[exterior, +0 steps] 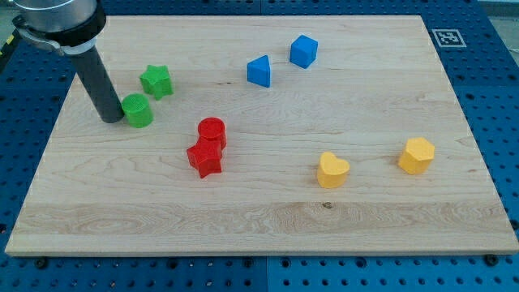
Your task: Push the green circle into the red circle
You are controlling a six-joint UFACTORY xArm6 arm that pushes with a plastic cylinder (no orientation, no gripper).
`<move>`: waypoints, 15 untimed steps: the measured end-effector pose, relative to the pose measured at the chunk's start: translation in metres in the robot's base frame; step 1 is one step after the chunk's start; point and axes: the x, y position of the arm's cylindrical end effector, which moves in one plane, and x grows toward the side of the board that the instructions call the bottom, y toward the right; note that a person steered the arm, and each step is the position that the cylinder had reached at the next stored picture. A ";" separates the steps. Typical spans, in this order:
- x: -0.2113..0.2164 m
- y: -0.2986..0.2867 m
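The green circle [139,110] stands on the wooden board at the view's left. My tip [110,118] touches its left side. The red circle [212,131] stands to the right of the green circle and a little lower, with a gap of bare board between them. The red circle touches a red star [204,159] just below it.
A green star [156,81] sits just above and right of the green circle. A blue triangle [259,71] and a blue cube [303,50] are at the top middle. A yellow heart [332,170] and a yellow hexagon [416,155] are at the right. The board's left edge [50,130] is close to my tip.
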 end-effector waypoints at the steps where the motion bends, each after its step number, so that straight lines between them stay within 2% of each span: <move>1: -0.001 0.007; 15: -0.008 0.061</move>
